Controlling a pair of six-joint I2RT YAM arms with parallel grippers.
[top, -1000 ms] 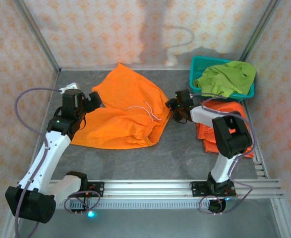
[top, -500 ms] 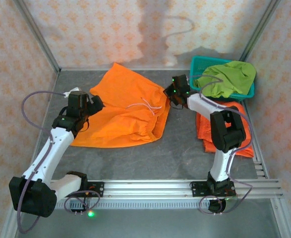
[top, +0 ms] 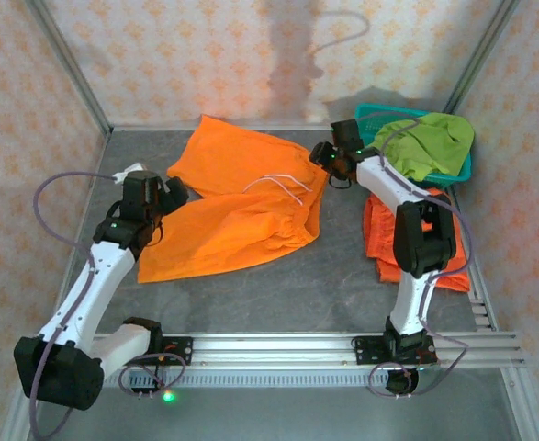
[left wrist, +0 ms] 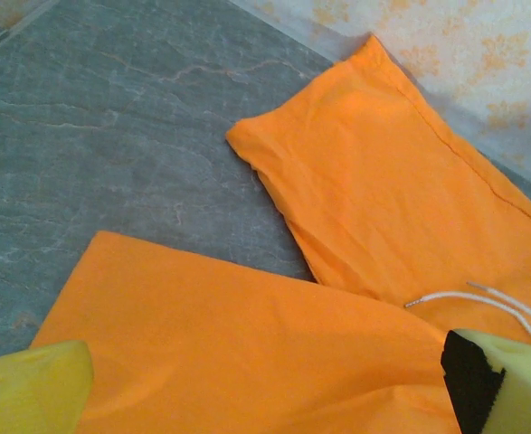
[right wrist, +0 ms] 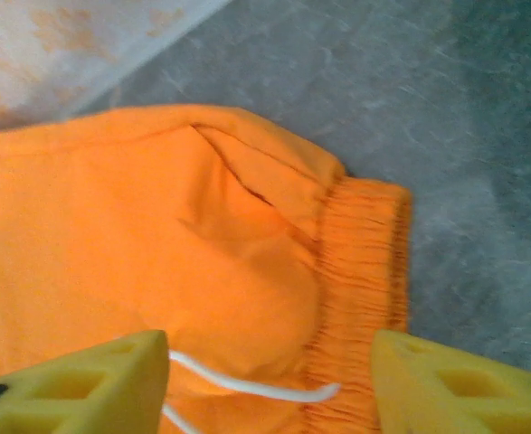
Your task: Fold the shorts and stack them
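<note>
A: Presently, where do we find the spread orange shorts (top: 241,207)?
B: Flat, left of the teal basket (top: 364,119). The lime-green shorts (top: 425,142) lie in it, and a folded orange pair (top: 384,243) lies at its near side.
A: The pincers?
B: We note the left gripper (top: 173,191) gaping wide, far left of the basket. The right gripper (top: 322,158), beside the basket, is parted over the waistband (right wrist: 360,271), seemingly holding nothing.

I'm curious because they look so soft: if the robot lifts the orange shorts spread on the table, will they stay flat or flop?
Probably flop: the orange shorts lie wrinkled, so they'd likely droop. The drawstring lies loose and may dangle. Pushed, such creased cloth would probably bunch up.
</note>
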